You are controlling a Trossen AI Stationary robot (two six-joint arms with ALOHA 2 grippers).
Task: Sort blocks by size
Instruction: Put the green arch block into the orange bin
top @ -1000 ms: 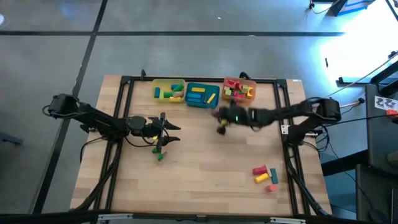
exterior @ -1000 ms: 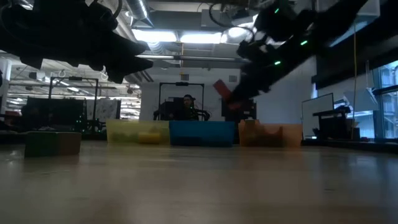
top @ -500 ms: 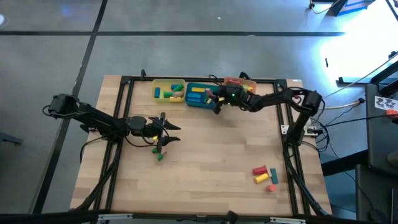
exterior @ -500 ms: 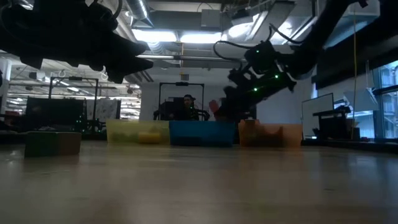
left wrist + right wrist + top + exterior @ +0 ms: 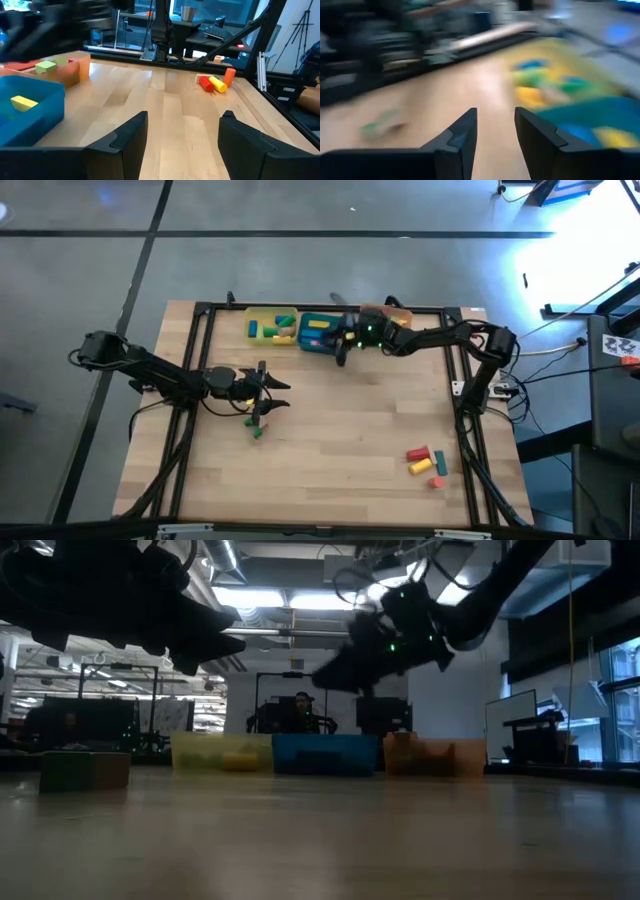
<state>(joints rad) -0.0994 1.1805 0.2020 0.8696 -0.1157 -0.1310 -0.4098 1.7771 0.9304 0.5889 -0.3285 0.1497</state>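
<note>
My right gripper point(image 5: 338, 348) hangs open and empty above the near right part of the teal tray point(image 5: 322, 332); it also shows in the low view point(image 5: 325, 677) and in its wrist view point(image 5: 495, 131). My left gripper point(image 5: 282, 393) is open and empty over the table's left middle point(image 5: 184, 135). A green block point(image 5: 256, 431) lies flat on the table just near of it. The yellow tray point(image 5: 272, 326), the teal tray and the orange tray point(image 5: 385, 321) stand in a row at the far edge, each with blocks in it.
Four loose blocks, red, yellow, teal and orange point(image 5: 425, 461), lie on the table at the near right; the red, yellow and orange ones also show in the left wrist view point(image 5: 215, 83). A black frame rail point(image 5: 205, 360) runs along the table's sides. A person sits in the room beyond the trays point(image 5: 300, 710).
My right gripper has gone from the table's middle toward the far edge and a little left, over the teal tray, then risen. The red block that showed at its fingertips a second ago no longer shows there.
</note>
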